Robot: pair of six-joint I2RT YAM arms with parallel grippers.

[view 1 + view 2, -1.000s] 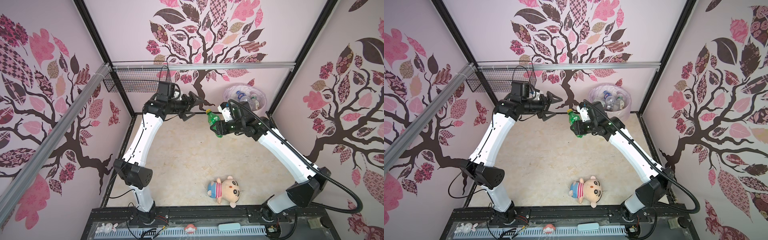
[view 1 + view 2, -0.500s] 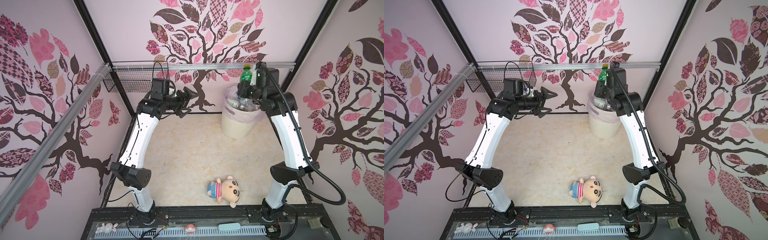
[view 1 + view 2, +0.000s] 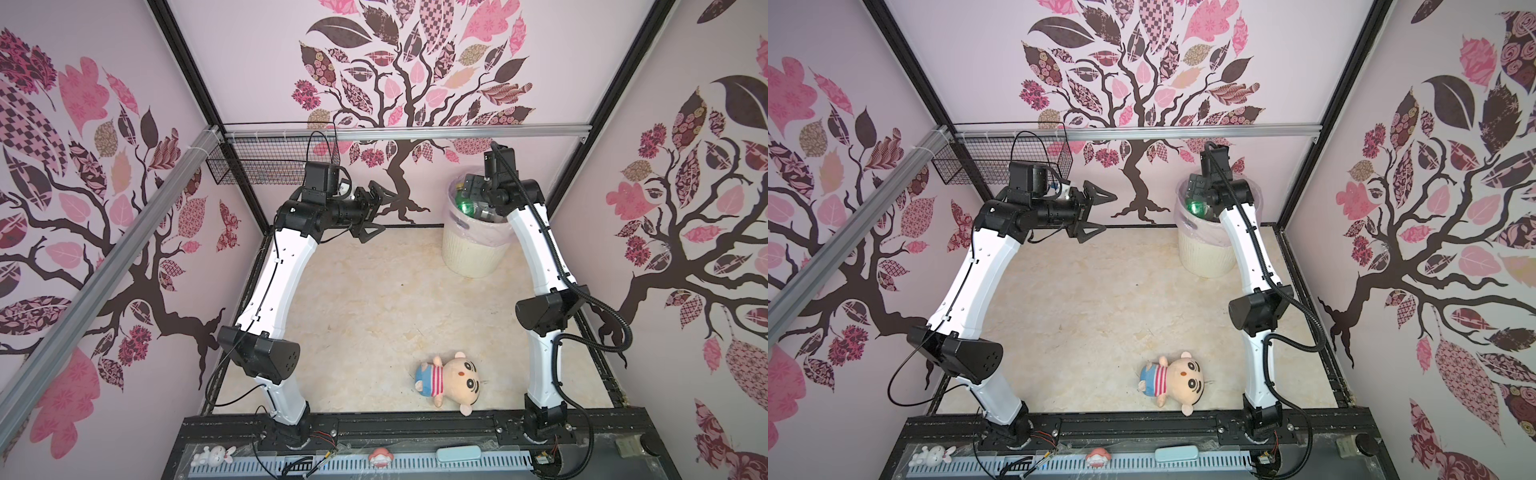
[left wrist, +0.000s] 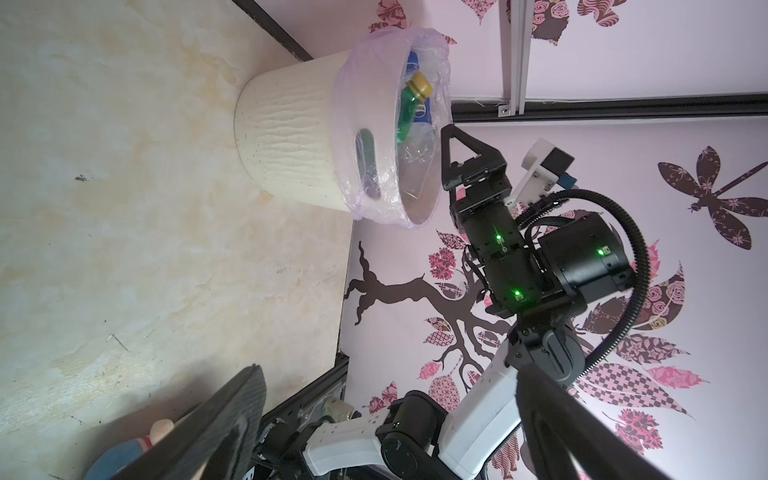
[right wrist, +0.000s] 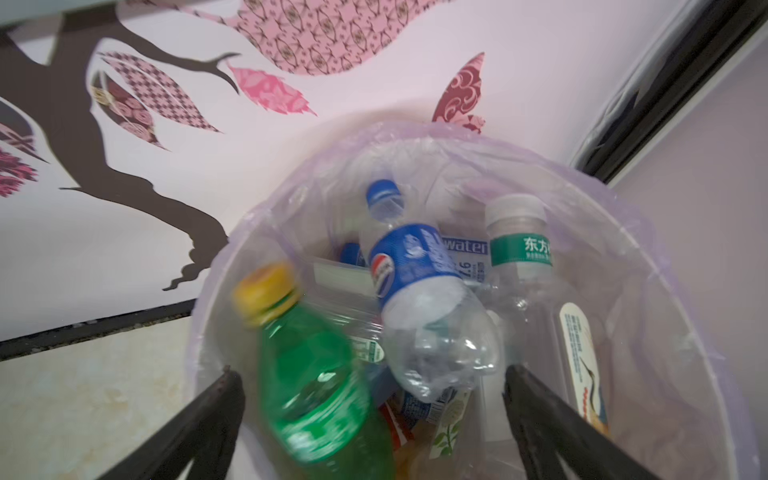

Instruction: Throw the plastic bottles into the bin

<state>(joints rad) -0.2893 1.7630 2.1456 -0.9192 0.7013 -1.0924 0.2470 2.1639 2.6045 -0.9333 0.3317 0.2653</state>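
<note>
Bin point(image 4: 286, 141): ribbed matt cream plastic, thin translucent film liner point(image 4: 345, 108). Bottles point(image 5: 432, 328): glossy clear plastic. Doll point(image 3: 451, 376): plush cloth.

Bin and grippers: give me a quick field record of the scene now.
bin: upright in back right corner, bag-lined, several bottles inside
green bottle: motion-blurred inside bin mouth, not clamped
right gripper: open, over the bin
left gripper: open, empty, raised away from bin
plush doll: lying on floor near the front
loose bottles on floor: none visible in both top views
</note>
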